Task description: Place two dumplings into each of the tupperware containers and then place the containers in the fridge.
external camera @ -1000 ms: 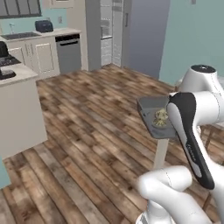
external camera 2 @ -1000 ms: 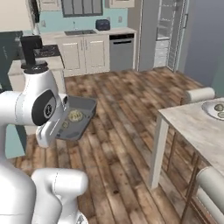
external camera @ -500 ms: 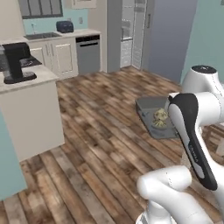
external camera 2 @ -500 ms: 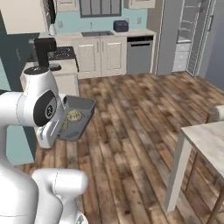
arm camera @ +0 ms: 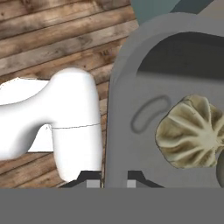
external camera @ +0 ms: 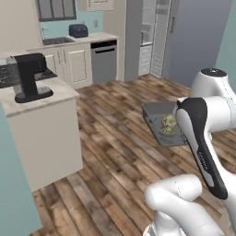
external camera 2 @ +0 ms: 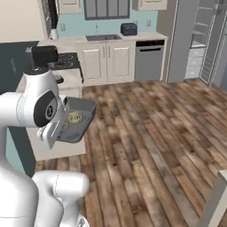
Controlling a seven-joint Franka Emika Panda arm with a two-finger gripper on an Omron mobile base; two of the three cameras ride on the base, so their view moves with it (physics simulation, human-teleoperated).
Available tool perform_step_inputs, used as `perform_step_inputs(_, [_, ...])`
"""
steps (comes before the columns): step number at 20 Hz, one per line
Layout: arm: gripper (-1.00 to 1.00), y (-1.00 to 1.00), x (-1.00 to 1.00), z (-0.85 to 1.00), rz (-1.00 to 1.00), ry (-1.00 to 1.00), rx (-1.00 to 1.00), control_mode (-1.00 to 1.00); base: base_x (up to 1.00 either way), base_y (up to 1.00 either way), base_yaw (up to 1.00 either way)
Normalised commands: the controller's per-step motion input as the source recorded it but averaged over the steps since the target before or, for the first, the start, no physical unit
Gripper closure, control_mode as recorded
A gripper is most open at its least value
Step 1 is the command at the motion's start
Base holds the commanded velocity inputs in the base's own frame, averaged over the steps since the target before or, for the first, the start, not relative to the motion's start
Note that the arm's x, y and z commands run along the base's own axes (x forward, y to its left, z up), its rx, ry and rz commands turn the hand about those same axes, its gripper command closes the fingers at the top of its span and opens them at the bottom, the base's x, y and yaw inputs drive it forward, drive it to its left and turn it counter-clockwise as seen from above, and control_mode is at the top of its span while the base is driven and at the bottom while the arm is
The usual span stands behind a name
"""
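At 9 o'clock in the left base view a coffee machine point(external camera: 28, 76) stands on a counter point(external camera: 41, 99). The fridge point(external camera: 159, 37), its door open, is at 12 to 1 o'clock, well apart across the wood floor point(external camera: 115, 138).

The container point(external camera: 159, 120) hangs over that floor at 3 o'clock, level, beside the arm's dark link. In the right base view it point(external camera 2: 79, 119) sits at 9 o'clock, near the arm's wrist and hand. The gripper point(arm camera: 112, 183) is pinched narrow on the container's rim, at 6 o'clock in the hand view, one tip on either side of the wall.

Inside are two dumplings point(external camera: 168, 124), touching or nearly so, toward the arm's side of the box. The hand view shows one pleated dumpling point(arm camera: 192, 131) at 3 o'clock and the edge of a second at 4 o'clock.

The box looks light and fairly stiff, but held by one rim it may tip. The dumplings look soft and loose, so they could slide if it tilts. A grip on the middle of a long wall, kept level, seems safest. This box looks filled; carrying it to the fridge shelf is likely the step in hand.
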Motion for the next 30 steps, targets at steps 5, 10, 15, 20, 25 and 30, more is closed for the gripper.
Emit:
perform_step_inputs(5, [1.0,0.0,0.0,0.0,0.0,0.0,0.0,1.0,1.0,0.0,0.0])
perform_step_inputs(10, [1.0,0.0,0.0,0.0,0.0,0.0,0.0,1.0,1.0,0.0,-0.01])
perform_step_inputs(15, [1.0,0.0,0.0,0.0,0.0,0.0,0.0,1.0,1.0,0.0,-0.13])
perform_step_inputs(20, [1.0,0.0,0.0,0.0,0.0,0.0,0.0,1.0,1.0,-0.48,-0.05])
perform_step_inputs(25, [1.0,0.0,0.0,0.0,0.0,0.0,0.0,1.0,0.74,-1.0,0.1])
perform_step_inputs(30, [1.0,0.0,0.0,0.0,0.0,0.0,0.0,1.0,0.43,-1.0,0.1])
